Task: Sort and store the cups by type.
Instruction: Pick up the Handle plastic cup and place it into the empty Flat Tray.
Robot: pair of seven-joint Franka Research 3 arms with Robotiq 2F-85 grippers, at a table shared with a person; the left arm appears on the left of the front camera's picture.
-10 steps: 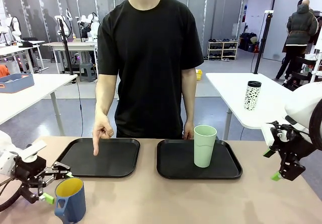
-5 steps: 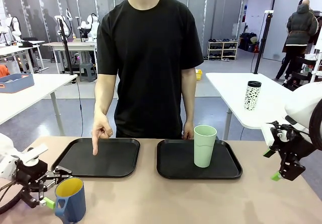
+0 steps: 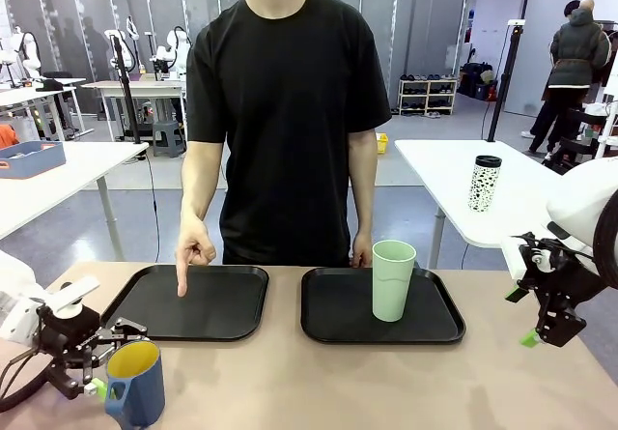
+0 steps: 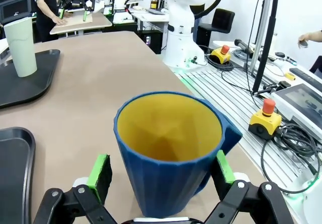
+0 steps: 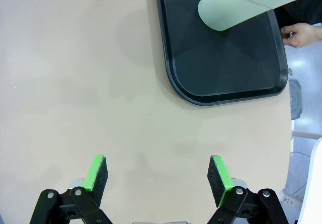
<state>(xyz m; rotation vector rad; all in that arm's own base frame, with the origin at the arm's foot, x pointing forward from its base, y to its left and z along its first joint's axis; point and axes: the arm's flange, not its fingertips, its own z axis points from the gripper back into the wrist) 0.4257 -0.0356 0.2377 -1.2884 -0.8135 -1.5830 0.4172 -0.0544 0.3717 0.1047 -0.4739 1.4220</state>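
Observation:
The blue mug [image 3: 133, 382] with a yellow inside stands at the table's front left corner. My left gripper [image 3: 113, 360] is open, and its green pads flank the mug [image 4: 168, 153] with a small gap on each side; in the wrist view the left gripper [image 4: 161, 171] reaches about halfway up the mug's body. The pale mint tumbler [image 3: 392, 280] stands upright on the right black tray [image 3: 333, 329]. My right gripper [image 3: 541, 329] hangs open above the table's right edge, holding nothing, and the right wrist view has the right gripper [image 5: 158, 176] over bare tabletop with the tumbler [image 5: 246, 2] beyond it.
A person stands at the far side, one hand [image 3: 193, 251] pointing a finger down at the left black tray [image 3: 193, 304], the other hand [image 5: 302, 32] behind the right tray. A white speckled tumbler [image 3: 485, 183] with a black lid stands on another table behind.
My left gripper has slid a little toward the blue mug, so its fingers now reach further around it. The right arm, the tumbler and the person's pointing hand have stayed put.

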